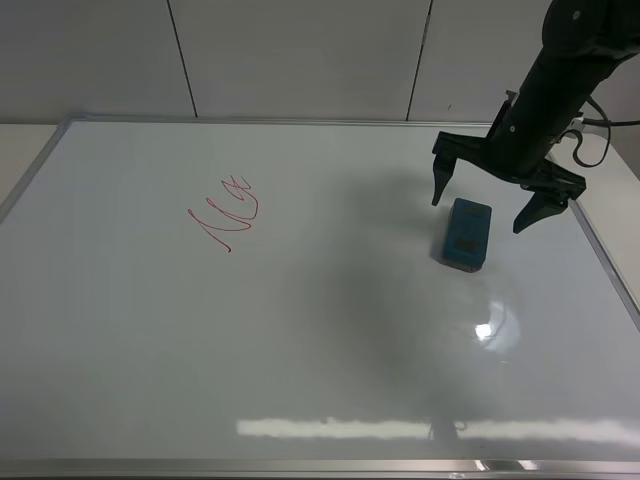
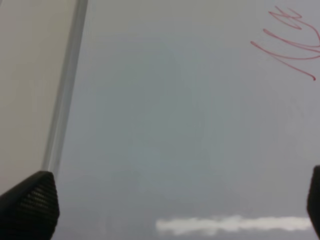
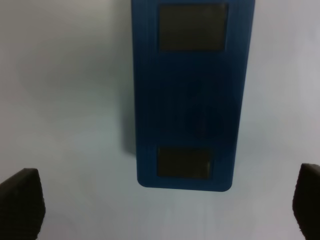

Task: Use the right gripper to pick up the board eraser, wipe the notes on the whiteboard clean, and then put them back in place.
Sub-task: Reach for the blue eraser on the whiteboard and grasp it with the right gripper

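Large white glossy whiteboard (image 1: 300, 330) with thin silver metal frame (image 1: 250, 120) lies flat and fills most of the exterior view. A pale worktop (image 1: 18, 145) shows past its left edge, and grey-white wall panels (image 1: 300, 50) stand behind.

Small teal-blue rectangular board eraser (image 1: 466, 232) sits flat on the board in the right part, toward the far right corner and near the right frame edge but not touching it. The long side runs roughly away from the camera, slightly tilted. The right wrist view shows two dark rectangular patches on its top, one at each end.

Thin red marker notes (image 1: 228, 212), a few looping strokes, are on the left half of the board, toward the far side, well apart from the eraser. All strokes are intact. They also show at a corner of the left wrist view.

Black right pincer (image 1: 478, 217) on its dark arm with trailing cables hangs over the eraser's far end. It is spread wide, with one pointed finger on each side. The right wrist view shows bare board between each fingertip and the eraser, so there is no contact and nothing is held.

Left pincer (image 2: 171, 205) appears only in its own wrist view. It is spread wide and holds nothing, with textured black fingertips (image 2: 30, 205) over bare board near the left frame edge.

A bright glare strip (image 1: 400, 428) lies on the near part of the board.
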You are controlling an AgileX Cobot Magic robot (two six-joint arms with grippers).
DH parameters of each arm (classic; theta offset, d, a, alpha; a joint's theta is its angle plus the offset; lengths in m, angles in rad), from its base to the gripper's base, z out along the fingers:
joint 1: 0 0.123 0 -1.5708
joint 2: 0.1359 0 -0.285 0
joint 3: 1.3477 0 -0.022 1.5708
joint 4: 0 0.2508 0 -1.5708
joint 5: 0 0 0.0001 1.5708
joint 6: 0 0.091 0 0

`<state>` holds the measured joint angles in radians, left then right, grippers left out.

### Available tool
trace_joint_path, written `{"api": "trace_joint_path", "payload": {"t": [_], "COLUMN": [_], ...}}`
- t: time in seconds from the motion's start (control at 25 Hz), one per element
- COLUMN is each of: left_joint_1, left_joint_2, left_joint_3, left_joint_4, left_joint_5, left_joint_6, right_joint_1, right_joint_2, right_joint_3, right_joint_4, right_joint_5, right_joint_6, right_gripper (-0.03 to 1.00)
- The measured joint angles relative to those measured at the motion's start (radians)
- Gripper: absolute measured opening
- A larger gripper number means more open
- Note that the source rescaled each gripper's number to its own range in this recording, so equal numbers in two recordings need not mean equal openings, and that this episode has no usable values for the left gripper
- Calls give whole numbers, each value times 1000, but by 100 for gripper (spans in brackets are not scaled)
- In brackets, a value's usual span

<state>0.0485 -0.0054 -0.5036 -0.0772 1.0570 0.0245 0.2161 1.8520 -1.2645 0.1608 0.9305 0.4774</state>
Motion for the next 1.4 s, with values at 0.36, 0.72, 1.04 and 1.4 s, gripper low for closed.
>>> {"api": "trace_joint_path", "payload": {"t": [0.36, 0.72, 1.04, 1.4], "left_joint_1": [0, 0, 0, 0], "left_joint_2": [0, 0, 0, 0], "left_joint_3": [0, 0, 0, 0], "left_joint_4": [0, 3, 10, 10], "left_joint_5": [0, 0, 0, 0], "left_joint_6": [0, 0, 0, 0], "right_joint_1": [0, 0, 0, 0], "right_joint_2": [39, 75, 118, 142], "right_joint_3": [-1, -1, -1, -1], "right_joint_4": [-6, -6, -7, -27], "right_joint_5": [-26, -109, -127, -127], "right_joint_6": [7, 10, 10, 10], "right_gripper": [100, 100, 100, 100]}}
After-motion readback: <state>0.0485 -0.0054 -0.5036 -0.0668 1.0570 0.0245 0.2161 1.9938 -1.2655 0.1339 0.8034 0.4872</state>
